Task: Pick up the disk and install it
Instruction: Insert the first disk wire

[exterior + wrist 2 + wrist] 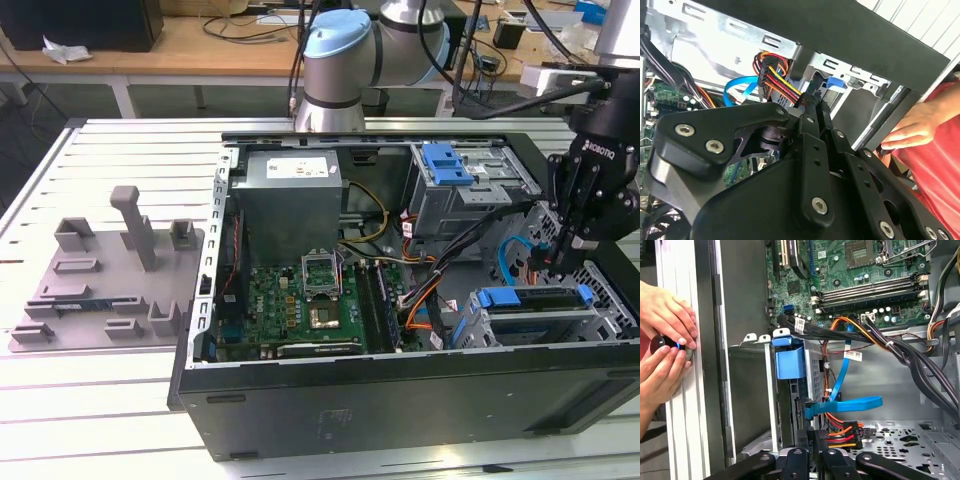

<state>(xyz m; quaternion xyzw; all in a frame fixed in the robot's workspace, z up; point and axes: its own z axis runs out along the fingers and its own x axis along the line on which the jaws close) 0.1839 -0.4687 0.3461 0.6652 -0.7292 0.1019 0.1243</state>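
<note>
— Claw (812,436) condition?
— Clenched, most likely on a cable; it is held just beside the drive cage (540,325), at its cabled edge.
— And the disk (790,360)?
— Seated inside that cage, blue carrier end exposed. Little free room is afforded beside the cage; cables (842,432) are crowded there.

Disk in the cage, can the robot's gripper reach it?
Probably yes: the gripper hangs close to the disk and the case is open. A blue cable and coloured wires crowd its end.
</note>
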